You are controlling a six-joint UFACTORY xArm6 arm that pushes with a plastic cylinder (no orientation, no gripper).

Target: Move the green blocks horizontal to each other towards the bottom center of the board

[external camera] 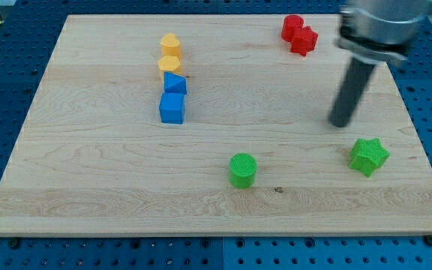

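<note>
Your tip (340, 124) rests on the counter (88, 172), just beyond and left of the green star (369, 156) — apart from it, not touching. There are no jaws to report, only the rod. The green cylinder (242, 169) sits near bottom center. From here, expect to push the star left, level with the cylinder.

My tip (341, 124) stands at the frame's right, just above the green star block (369, 156), with bare board running left to the green cylinder block (242, 169). The yellow (170, 54) and blue blocks (172, 97) crowd the upper left; red blocks (299, 34) sit top right.
</note>
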